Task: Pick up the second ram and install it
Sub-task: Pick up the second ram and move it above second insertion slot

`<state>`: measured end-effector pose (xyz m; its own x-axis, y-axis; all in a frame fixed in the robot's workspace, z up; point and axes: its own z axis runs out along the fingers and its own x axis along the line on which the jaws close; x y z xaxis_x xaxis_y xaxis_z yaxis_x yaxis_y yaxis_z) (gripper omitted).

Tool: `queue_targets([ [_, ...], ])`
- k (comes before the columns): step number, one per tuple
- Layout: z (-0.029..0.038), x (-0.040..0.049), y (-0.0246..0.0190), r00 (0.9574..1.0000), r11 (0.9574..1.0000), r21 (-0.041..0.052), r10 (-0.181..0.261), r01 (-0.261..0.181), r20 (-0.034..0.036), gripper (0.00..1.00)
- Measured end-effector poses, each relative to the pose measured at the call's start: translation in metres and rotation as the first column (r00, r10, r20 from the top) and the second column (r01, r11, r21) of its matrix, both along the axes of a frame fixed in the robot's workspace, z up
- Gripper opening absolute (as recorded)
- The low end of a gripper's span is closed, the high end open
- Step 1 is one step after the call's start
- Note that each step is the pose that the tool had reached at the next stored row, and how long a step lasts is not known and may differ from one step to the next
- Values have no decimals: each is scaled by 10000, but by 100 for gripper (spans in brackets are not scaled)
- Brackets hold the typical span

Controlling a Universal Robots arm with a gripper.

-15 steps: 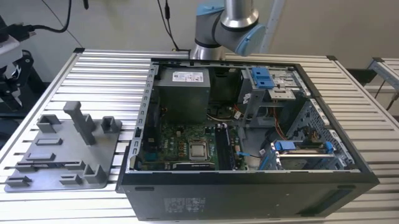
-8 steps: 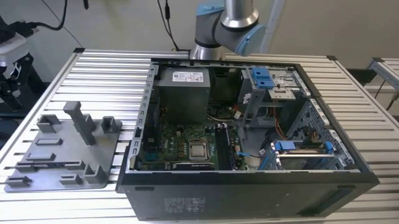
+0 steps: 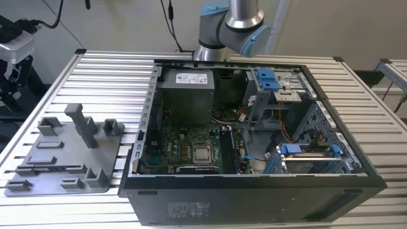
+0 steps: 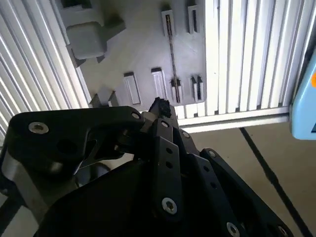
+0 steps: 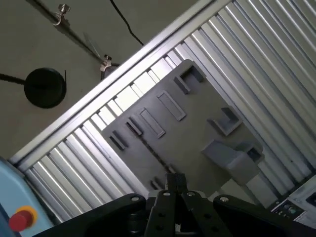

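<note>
Pickup not yet made: the second ram stands on edge in the grey tray, at nine o'clock of the open computer case. The gripper hovers above it, jaws clenched and empty.

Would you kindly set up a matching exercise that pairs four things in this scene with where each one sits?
Things:
1. power-supply box
2. holder tray
3. processor
4. tool

Places:
A. on the slatted table, outside the computer case
B. on the green motherboard
C. over the holder tray
D. in the case's corner nearest the arm

Pairs: 1-D; 2-A; 3-B; 4-C
</note>
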<state>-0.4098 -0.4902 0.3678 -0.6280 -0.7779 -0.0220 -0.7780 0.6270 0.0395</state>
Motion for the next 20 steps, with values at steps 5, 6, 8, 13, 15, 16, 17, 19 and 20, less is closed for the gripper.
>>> queue_targets([
  [5, -14, 0, 0, 9958, 9958, -1, 914, -914, -1, 11],
  [6, -18, 0, 0, 9940, 9940, 0, 1093, -1093, 0, 11],
  [8, -24, 0, 0, 9894, 9894, 0, 1450, -1450, 0, 11],
  [13, -45, 0, 0, 9722, 9722, 0, 2342, -2342, 0, 11],
  [15, -54, 0, 0, 9628, 9628, 0, 2702, -2702, 0, 11],
  [16, -59, 0, 0, 9578, 9578, 0, 2873, -2873, 1, 11],
  [17, -63, 0, 0, 9525, 9525, 1, 3046, -3046, 1, 11],
  [19, -71, 0, 0, 9409, 9409, 0, 3387, -3387, 2, 11],
  [20, -75, 0, 0, 9347, 9347, 0, 3556, -3556, 3, 11],
])
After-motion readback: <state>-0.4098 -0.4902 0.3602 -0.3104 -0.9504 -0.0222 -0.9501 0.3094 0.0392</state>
